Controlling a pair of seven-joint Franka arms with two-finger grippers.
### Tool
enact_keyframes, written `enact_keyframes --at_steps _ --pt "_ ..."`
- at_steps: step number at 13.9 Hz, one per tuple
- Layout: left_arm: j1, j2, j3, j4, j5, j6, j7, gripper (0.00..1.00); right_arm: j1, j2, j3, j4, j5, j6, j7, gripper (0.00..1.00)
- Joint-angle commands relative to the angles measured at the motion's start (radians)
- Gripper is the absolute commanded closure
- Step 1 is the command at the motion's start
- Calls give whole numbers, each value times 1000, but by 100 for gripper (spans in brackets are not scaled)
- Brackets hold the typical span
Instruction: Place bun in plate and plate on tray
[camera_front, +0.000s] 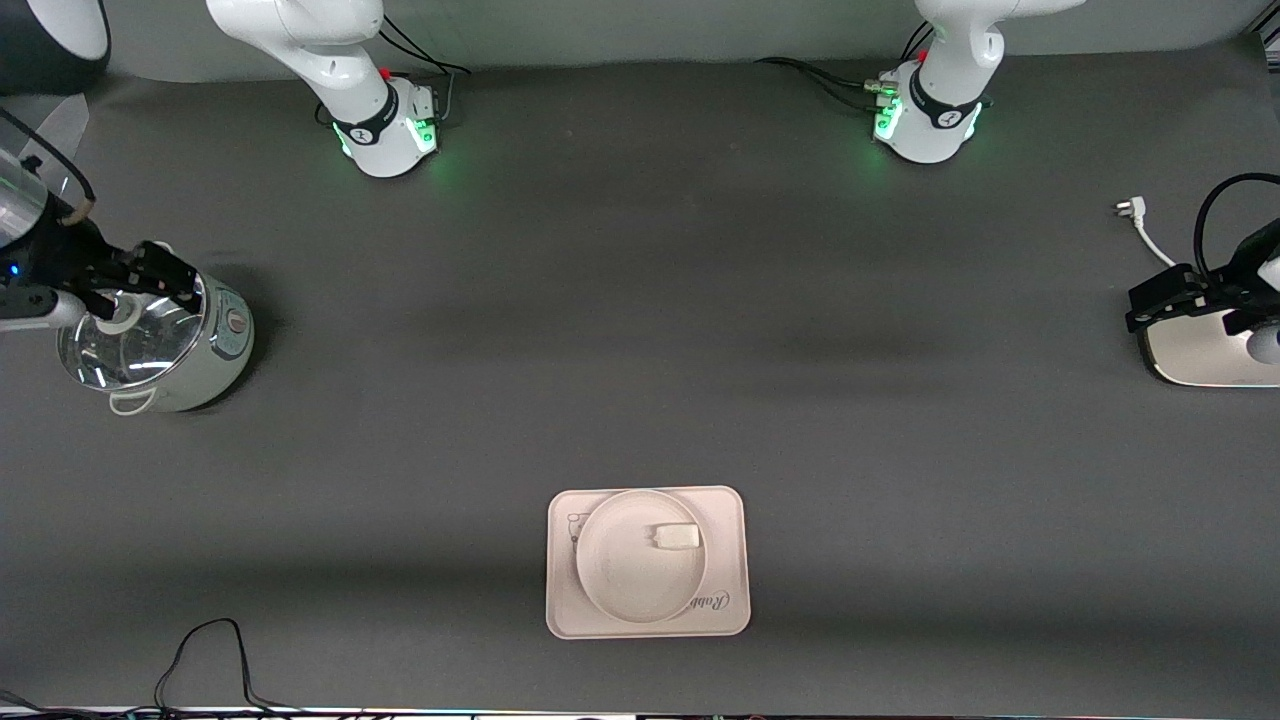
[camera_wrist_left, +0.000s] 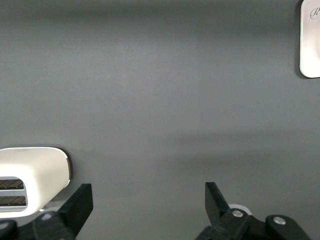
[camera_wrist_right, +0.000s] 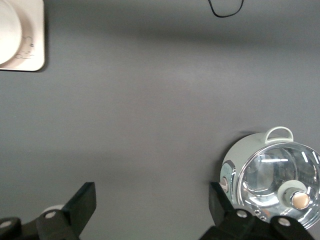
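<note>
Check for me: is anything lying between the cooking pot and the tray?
No. In the front view, only bare dark tabletop lies between the pot and the tray; the right wrist view shows the same bare stretch.

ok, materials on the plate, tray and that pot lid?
plate: matte cream, no glare, probably plastic or melamine. tray: same dull cream finish with printed lettering, likely plastic or silicone. pot lid: clear and shiny, you can see through it, likely glass with a metal rim.

Even overhead light, soft shadow bands, sharp focus.
</note>
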Motion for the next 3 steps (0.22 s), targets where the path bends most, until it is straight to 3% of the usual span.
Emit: enact_keyframes --at_steps 1,3 --pt "-1 -8 1 -14 12 12 2 0 -2 -11 -2 5 119 -14 -31 0" --pt "-1 -8 1 -16 10 12 2 0 -2 -11 -3 3 150 -12 -36 0"
